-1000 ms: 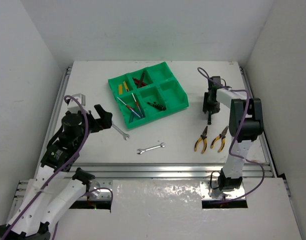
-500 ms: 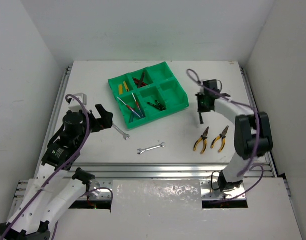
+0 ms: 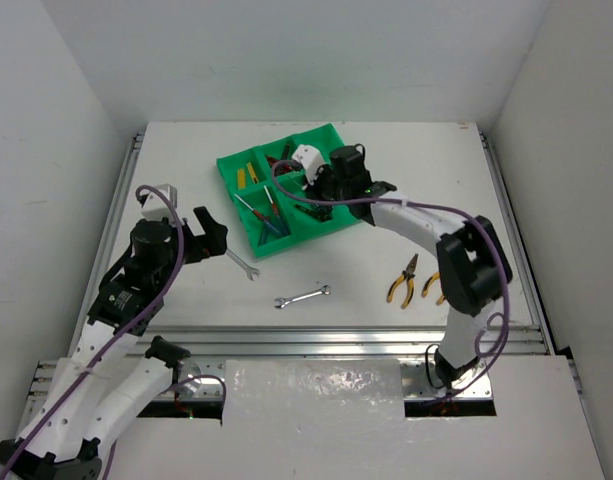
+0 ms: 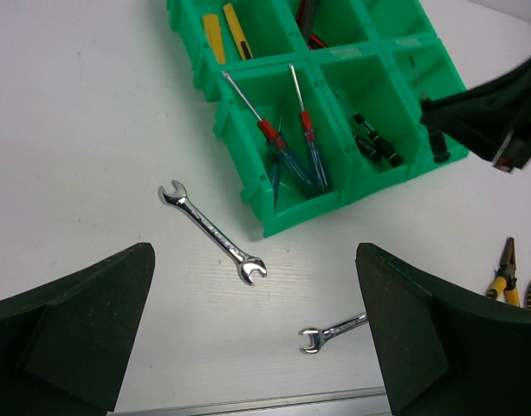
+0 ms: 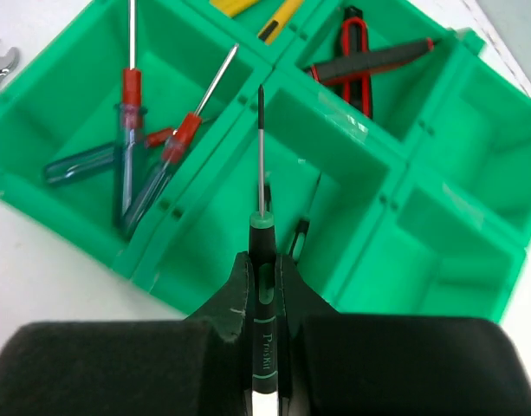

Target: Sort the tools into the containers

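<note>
From above - white walls around a white table (image 3: pixel 346 265), two wrenches (image 3: pixel 303 296) and yellow pliers (image 3: pixel 404 278) lying near of the green tray (image 3: pixel 227 172), the right gripper (image 3: pixel 321 195) over it.

Left wrist: the left gripper (image 4: pixel 255 260) gapes wide above one wrench.

Right wrist shows the right gripper's fingers clamped on a screwdriver (image 5: pixel 261 227) - its tip is over a middle compartment.

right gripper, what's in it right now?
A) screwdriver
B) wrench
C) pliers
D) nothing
A: the right gripper is shut on the dark handle of a thin screwdriver, whose tip points out over the green tray.
</note>
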`<move>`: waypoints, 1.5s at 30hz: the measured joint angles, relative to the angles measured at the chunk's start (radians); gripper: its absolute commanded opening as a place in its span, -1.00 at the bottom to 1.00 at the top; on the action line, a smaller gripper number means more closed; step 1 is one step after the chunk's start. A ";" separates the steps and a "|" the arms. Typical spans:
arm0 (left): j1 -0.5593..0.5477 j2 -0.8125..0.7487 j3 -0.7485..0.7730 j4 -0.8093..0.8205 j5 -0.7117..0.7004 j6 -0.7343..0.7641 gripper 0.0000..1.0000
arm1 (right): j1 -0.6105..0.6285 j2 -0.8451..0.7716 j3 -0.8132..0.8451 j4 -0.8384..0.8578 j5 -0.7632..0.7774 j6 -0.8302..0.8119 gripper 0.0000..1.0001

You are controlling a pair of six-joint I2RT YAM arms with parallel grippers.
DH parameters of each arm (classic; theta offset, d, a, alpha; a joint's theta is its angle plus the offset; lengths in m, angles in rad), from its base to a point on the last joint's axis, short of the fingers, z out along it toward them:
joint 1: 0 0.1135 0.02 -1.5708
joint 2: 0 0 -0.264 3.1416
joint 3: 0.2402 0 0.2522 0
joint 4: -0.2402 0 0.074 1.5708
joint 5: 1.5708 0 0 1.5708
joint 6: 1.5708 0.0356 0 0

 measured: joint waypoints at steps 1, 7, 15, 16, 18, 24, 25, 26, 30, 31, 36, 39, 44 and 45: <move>0.000 0.000 0.000 0.000 0.000 0.000 0.99 | -0.001 0.036 0.034 -0.010 -0.008 -0.013 -0.96; 0.001 -0.002 -0.001 0.000 0.000 0.000 0.99 | -0.002 0.196 0.239 -0.109 -0.021 -0.054 0.28; 0.006 -0.002 -0.002 0.000 0.000 0.000 0.99 | -0.002 0.121 0.208 -0.198 0.080 -0.021 0.98; 0.006 -0.002 -0.002 0.000 0.000 0.000 0.99 | -0.002 0.100 0.208 -0.218 0.103 0.008 0.98; 0.006 -0.006 -0.002 0.000 -0.002 0.000 0.99 | -0.002 0.047 0.208 -0.261 0.177 0.100 0.98; 0.006 -0.015 -0.002 0.000 -0.003 0.000 0.99 | -0.022 -0.100 0.121 -0.354 0.339 0.337 0.98; 0.006 -0.015 -0.002 0.000 -0.003 0.000 0.99 | -0.028 -0.122 0.082 -0.366 0.359 0.364 0.96; 0.006 -0.015 -0.002 0.000 -0.003 0.000 0.99 | -0.037 -0.142 0.041 -0.379 0.374 0.387 0.96; 0.006 -0.021 -0.003 0.000 -0.003 0.000 0.99 | -0.113 -0.234 -0.166 -0.446 0.406 0.501 0.89; 0.006 -0.022 -0.003 0.000 -0.003 0.000 0.99 | -0.146 -0.260 -0.214 -0.472 0.409 0.541 0.89; 0.008 -0.024 -0.003 0.000 -0.002 0.000 0.99 | -0.239 -0.367 -0.343 -0.557 0.481 0.686 0.91; 0.011 -0.023 -0.003 0.000 0.000 0.000 0.99 | -0.235 -0.392 -0.380 -0.560 0.515 0.762 0.87; 0.011 -0.019 -0.003 0.001 0.010 0.001 0.99 | -0.233 -0.410 -0.532 -0.511 0.509 0.864 0.53; 0.011 -0.018 -0.003 0.000 0.013 0.001 0.99 | -0.233 -0.406 -0.552 -0.507 0.511 0.882 0.46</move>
